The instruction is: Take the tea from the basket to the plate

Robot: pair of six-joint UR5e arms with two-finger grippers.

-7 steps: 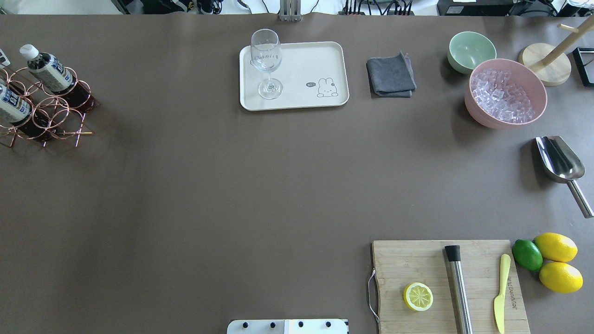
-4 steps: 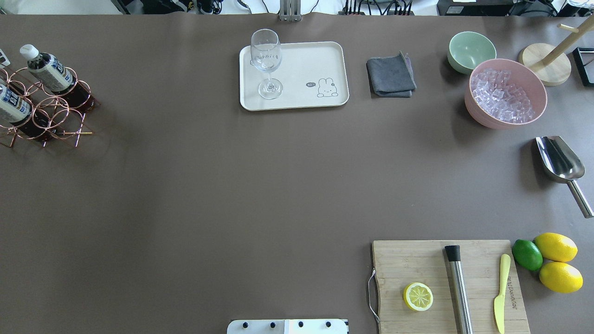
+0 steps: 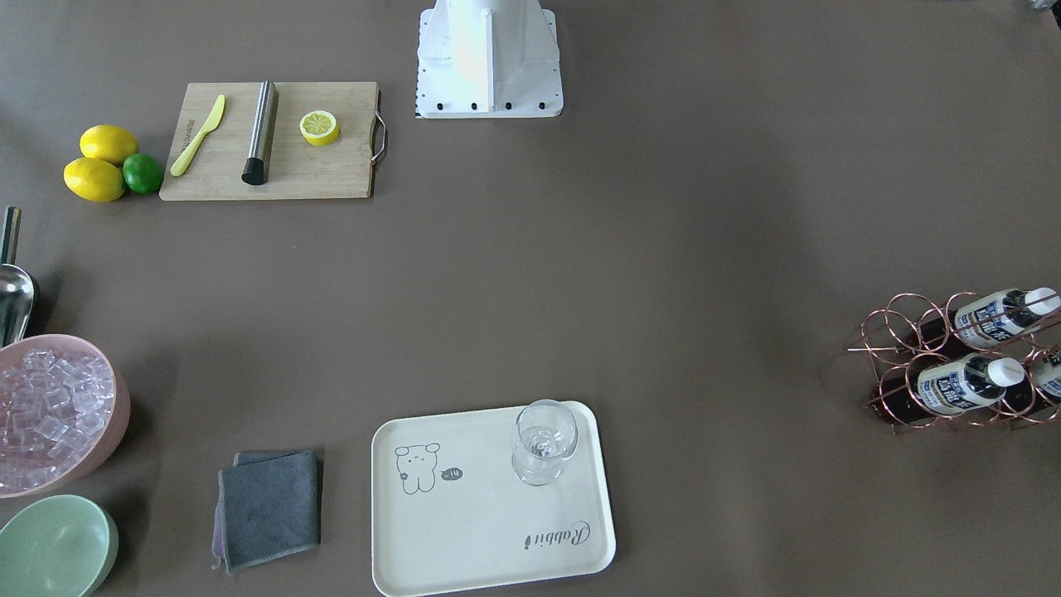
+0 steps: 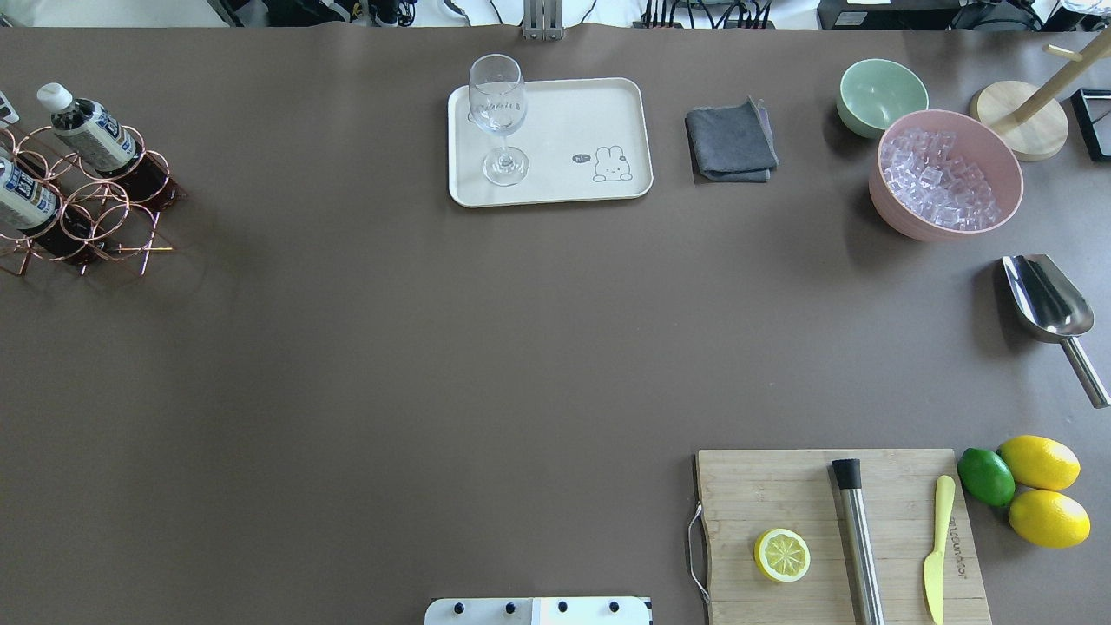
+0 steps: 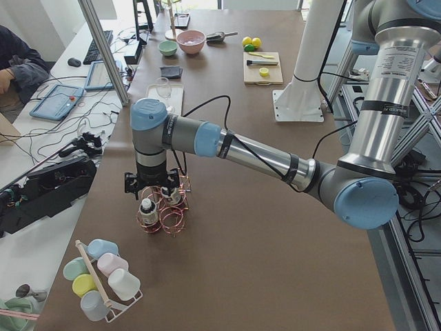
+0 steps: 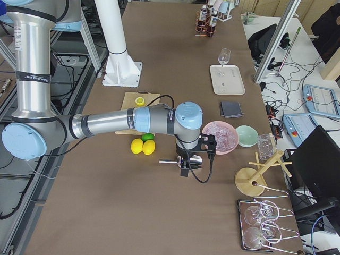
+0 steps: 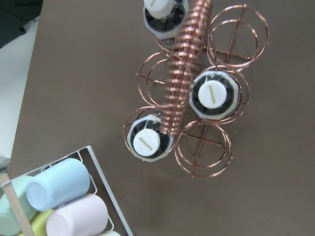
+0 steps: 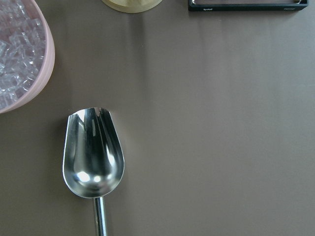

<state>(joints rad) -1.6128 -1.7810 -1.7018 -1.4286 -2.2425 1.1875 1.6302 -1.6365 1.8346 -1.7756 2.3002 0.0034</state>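
Observation:
Three tea bottles stand in the copper wire basket [image 4: 104, 217] at the table's far left; two show in the overhead view [image 4: 87, 130] [image 4: 26, 200]. The left wrist view looks straight down on their white caps [image 7: 212, 96] [image 7: 147, 142] [image 7: 160, 7] and the basket's coiled handle [image 7: 182, 73]. My left gripper [image 5: 155, 193] hangs just above the basket; it is open. The cream plate [image 4: 564, 113] lies at the far middle with a wine glass [image 4: 499, 121] on it. My right gripper [image 6: 191, 159] hovers over a steel scoop [image 8: 93, 157]; it is open.
A rack of pastel cups [image 7: 59, 184] stands close beside the basket. A grey cloth [image 4: 731, 139], a green bowl [image 4: 881, 95] and a pink bowl of ice [image 4: 946, 174] lie right of the plate. A cutting board [image 4: 833, 529] with a lemon half lies near right.
The basket and its bottles have not moved. Nothing else on the table has moved.

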